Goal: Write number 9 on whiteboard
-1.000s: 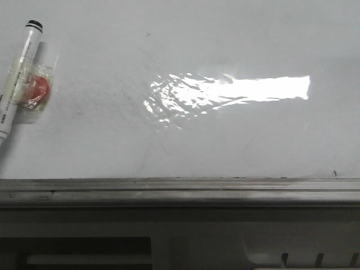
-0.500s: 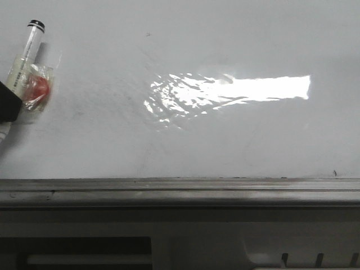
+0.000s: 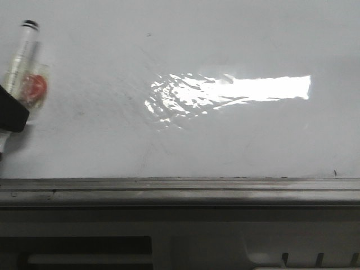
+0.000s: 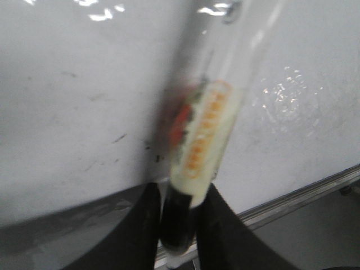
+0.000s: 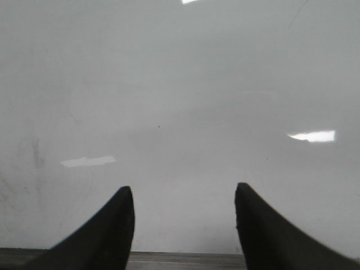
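Below, left gripper (image 4: pixel 181 225) clamping fingers (image 4: pixel 138 236) on marker (image 4: pixel 205 140) over whiteboard (image 3: pixel 225 140) at its left edge; right gripper (image 5: pixel 184 225) hovering with fingers spread wide above bare board.

Whiteboard (image 3: pixel 225 135) glossy white with faint grey smudges and bright wrinkled glare, grey metal rail (image 3: pixel 180 188) along its near edge, marker (image 3: pixel 22 56) clear-white with black cap, red-orange label, gripper fingers (image 5: pixel 112 230) black.

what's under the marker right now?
Under the marker lies bare whiteboard, no 9 drawn yet. The left pincer grips its lower end; its tip is hidden. A clear-wrapped red piece sits beside it.
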